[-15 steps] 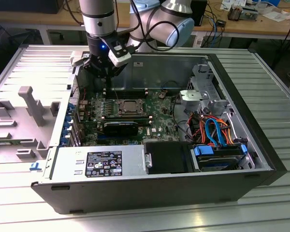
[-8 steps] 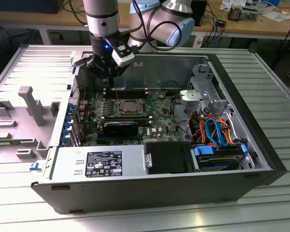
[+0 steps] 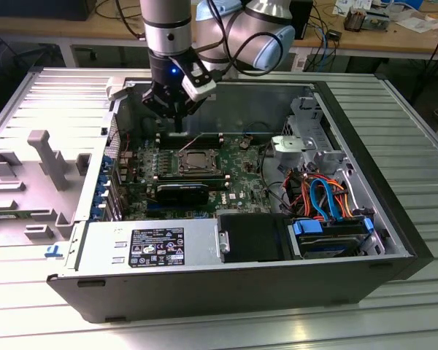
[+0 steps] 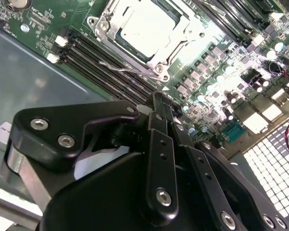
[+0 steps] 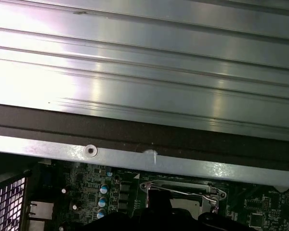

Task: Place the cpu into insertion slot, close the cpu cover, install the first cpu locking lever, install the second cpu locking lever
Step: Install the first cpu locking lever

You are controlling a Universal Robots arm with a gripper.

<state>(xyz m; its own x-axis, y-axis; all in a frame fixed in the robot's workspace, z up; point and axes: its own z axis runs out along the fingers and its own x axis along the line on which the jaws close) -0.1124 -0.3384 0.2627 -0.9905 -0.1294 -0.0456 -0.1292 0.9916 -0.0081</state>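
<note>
One cpu (image 4: 145, 29) sitting in the insertion slot (image 3: 196, 162) on the green motherboard (image 3: 237, 171), cpu cover (image 4: 160, 60) lying closed over it as a silver frame, thin wire locking lever (image 4: 121, 69) still attached at the frame's corner, raised and sticking out over the black memory slots (image 4: 94, 60). Gripper (image 4: 163, 107) hovering above the board beside the socket with black fingers (image 4: 160, 144) pressed together and gripping nothing, all sitting inside the open computer case (image 3: 365, 131) resting on the ribbed metal table (image 3: 416, 146).
</note>
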